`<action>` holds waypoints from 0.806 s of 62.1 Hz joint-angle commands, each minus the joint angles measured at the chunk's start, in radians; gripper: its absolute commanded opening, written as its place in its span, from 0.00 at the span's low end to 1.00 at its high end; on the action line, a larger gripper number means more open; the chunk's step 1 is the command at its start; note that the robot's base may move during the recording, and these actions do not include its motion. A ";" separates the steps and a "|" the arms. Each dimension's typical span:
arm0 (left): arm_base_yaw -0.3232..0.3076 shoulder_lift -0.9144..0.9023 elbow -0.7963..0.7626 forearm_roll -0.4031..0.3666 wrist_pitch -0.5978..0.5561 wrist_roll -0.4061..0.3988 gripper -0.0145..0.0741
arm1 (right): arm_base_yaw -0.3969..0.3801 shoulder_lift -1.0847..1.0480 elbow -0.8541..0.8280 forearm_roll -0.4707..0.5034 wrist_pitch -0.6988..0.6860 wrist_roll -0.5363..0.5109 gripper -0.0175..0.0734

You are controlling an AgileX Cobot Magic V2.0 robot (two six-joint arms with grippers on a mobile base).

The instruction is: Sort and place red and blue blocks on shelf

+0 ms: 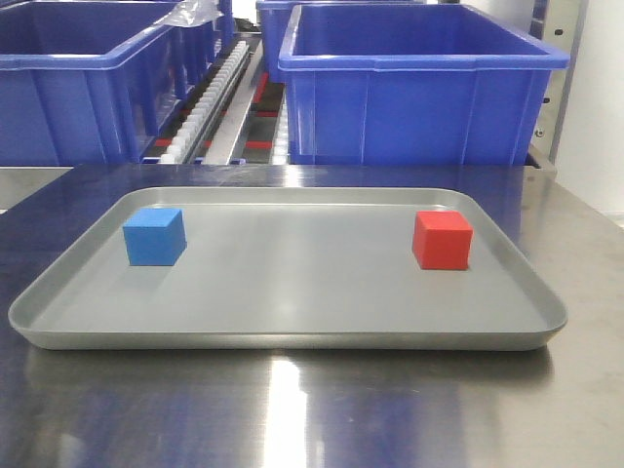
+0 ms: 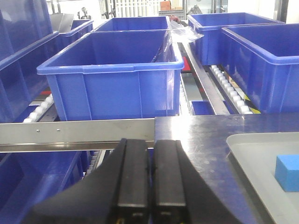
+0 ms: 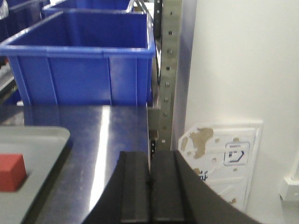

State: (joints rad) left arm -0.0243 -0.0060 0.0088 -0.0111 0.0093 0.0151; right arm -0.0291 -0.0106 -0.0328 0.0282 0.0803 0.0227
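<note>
The red block point(image 1: 442, 239) and the blue block point(image 1: 154, 236) sit in a shallow grey tray point(image 1: 292, 341) on the steel table point(image 1: 292, 419). Nearest the cameras are the two grippers, both off the blocks. The left gripper point(image 2: 151, 145) is clenched, its black fingers side by side with only a thin seam between them, and it hovers over the table's left edge. The right gripper point(image 3: 150, 161) is clenched the same way and hovers over the table's right edge.

Past a strip of bare table comes the tray's raised front rim. The blue block is on the left side of the tray and the red block on the right, well apart, at about the same depth and closer to the far rim than the near one. Each rests flat on one face with its front face roughly square to the tray's front edge. They are cubes, so neither has a long axis.

Beyond the far rim and another band of table stands the shelf point(image 2: 74, 133), its front rail level with the table top. Big blue bins point(image 1: 419, 97) fill the tier behind, with a roller track point(image 1: 219, 93) between them. At the far right a perforated steel upright point(image 3: 168, 70) stands against a white wall point(image 3: 243, 60).
</note>
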 commanded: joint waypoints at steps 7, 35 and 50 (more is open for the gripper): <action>-0.003 -0.019 0.044 -0.002 -0.079 -0.008 0.30 | -0.009 0.029 -0.186 0.000 -0.002 -0.006 0.25; -0.003 -0.019 0.044 -0.002 -0.079 -0.008 0.30 | -0.007 0.466 -0.450 0.150 0.160 -0.006 0.25; -0.003 -0.019 0.044 -0.002 -0.079 -0.008 0.30 | 0.081 0.751 -0.564 0.149 0.343 -0.005 0.25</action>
State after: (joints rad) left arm -0.0243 -0.0060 0.0088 -0.0111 0.0093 0.0151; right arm 0.0143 0.6668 -0.5354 0.1671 0.4577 0.0227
